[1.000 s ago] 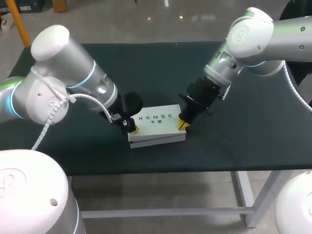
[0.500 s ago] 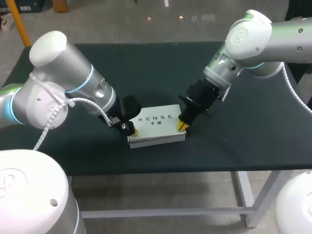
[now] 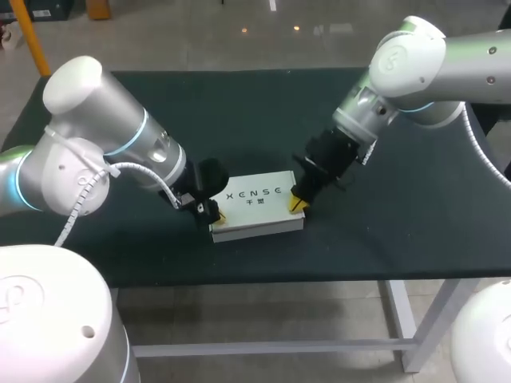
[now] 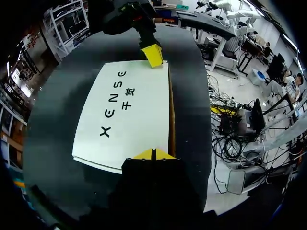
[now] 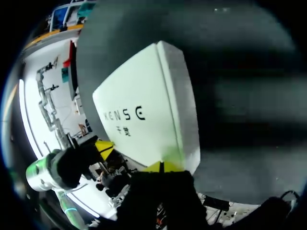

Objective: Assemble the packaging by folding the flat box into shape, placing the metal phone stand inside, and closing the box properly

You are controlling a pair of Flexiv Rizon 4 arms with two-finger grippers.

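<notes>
A white box (image 3: 255, 207) with dark lettering on its lid lies near the front of the dark table (image 3: 399, 215). Its lid is down, with a thin gap showing along the front edge. My left gripper (image 3: 217, 213) is shut, its yellow tips pressed on the lid's left end (image 4: 152, 154). My right gripper (image 3: 299, 204) is shut too, tips resting on the lid's right end (image 5: 162, 166). In the left wrist view the right gripper (image 4: 153, 54) shows at the far end of the box (image 4: 129, 110). The right wrist view shows the box (image 5: 144, 115) and the left gripper (image 5: 104, 148) beyond it. No phone stand is visible.
The table's front edge (image 3: 263, 275) runs close below the box. Bare dark tabletop lies behind the box and to both sides.
The left arm's upper body has shifted slightly leftward and its wrist has settled a little. Both grippers stay on the box ends, and the box has not moved.
</notes>
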